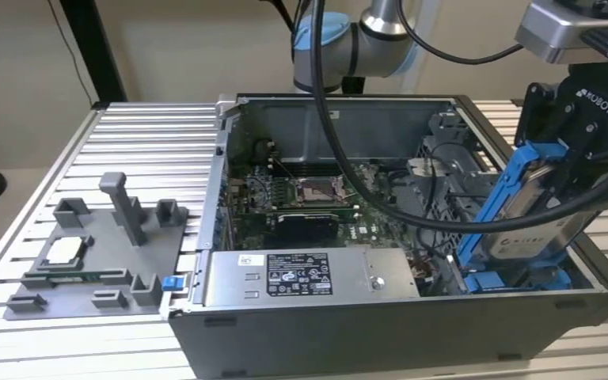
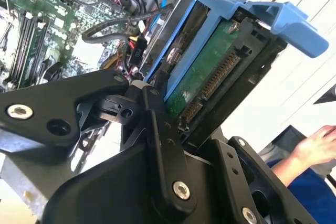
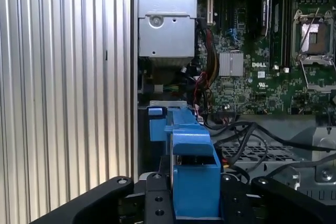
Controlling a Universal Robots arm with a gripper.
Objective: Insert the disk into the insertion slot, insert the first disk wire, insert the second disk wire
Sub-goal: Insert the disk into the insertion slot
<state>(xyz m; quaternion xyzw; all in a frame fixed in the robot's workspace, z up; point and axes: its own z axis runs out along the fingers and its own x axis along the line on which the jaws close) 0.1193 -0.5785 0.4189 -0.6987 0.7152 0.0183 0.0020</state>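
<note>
My gripper [image 1: 576, 184] is shut on the disk [image 1: 528, 234], a silver-grey drive with a white label in a bright blue carrier frame. The disk hangs tilted, its lower end down in the insertion slot [image 1: 494, 282] at the front corner of the open computer case, at the exterior view's right. The second wrist view has the disk's green circuit board [image 2: 210, 77] and blue carrier between my black fingers [image 2: 157, 124]. In the first wrist view the blue carrier [image 3: 194, 171] rises from my gripper [image 3: 195, 208]. Black cables [image 1: 442, 214] lie beside the bay; I cannot tell which are the disk wires.
The case holds a grey labelled power-supply box [image 1: 294, 277] at the front and a motherboard [image 1: 304, 198] behind it. A grey fixture plate [image 1: 104, 253] sits on the slatted aluminium table [image 1: 146, 142] at the exterior view's left. A person's hand [image 2: 317, 148] is in the background, away from the case.
</note>
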